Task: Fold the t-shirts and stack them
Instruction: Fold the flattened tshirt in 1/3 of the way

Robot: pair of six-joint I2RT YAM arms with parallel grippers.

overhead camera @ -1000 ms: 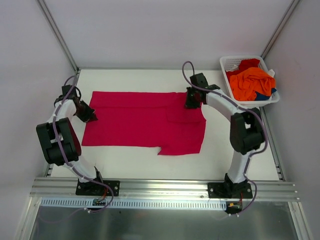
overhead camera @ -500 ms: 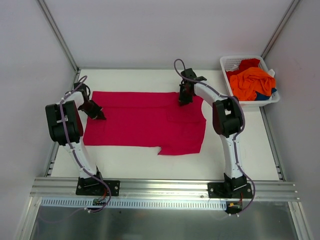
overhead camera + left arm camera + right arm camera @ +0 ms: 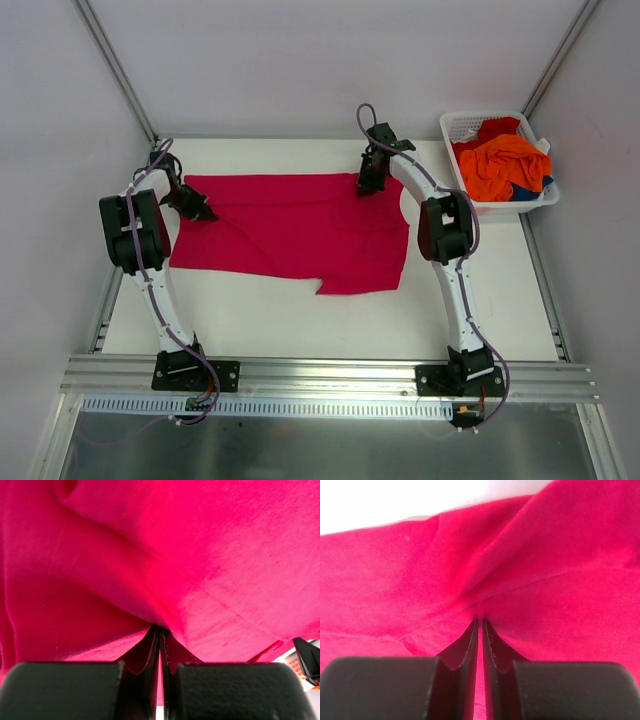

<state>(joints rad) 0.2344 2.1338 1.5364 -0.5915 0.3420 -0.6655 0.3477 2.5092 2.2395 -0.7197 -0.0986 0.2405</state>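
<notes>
1. Left claw (image 3: 205,213) is pinched tight on the left part of the magenta-pink cloth t-shirt (image 3: 290,235); in the left wrist view its dark fingers (image 3: 150,652) meet with a fold of pink cloth caught between them.
2. Right claw (image 3: 368,187) is clamped on the same shirt along its far edge, toward the right; the right wrist view shows its fingers (image 3: 467,645) nearly together with a thin ridge of pink cloth running between them.
3. Cloth bunches into creases that fan out from each pinch point, in both wrist views.
4. The magenta-pink shirt lies spread across the white tabletop (image 3: 300,320), wide from left to right, its far edge stretched between the two claws.
5. Its near edge is uneven, with a small notch near the middle and a longer flap at the right.
6. A white slotted plastic basket (image 3: 455,125) sits at the far right corner of the tabletop, well apart from the spread shirt.
7. Inside the basket an orange crumpled t-shirt (image 3: 505,165) lies on top, with red cloth (image 3: 495,128) showing behind it and a bit of blue cloth (image 3: 530,193) at its near right edge.
8. Both arms reach from their bases at the near edge to the far side of the tabletop.
</notes>
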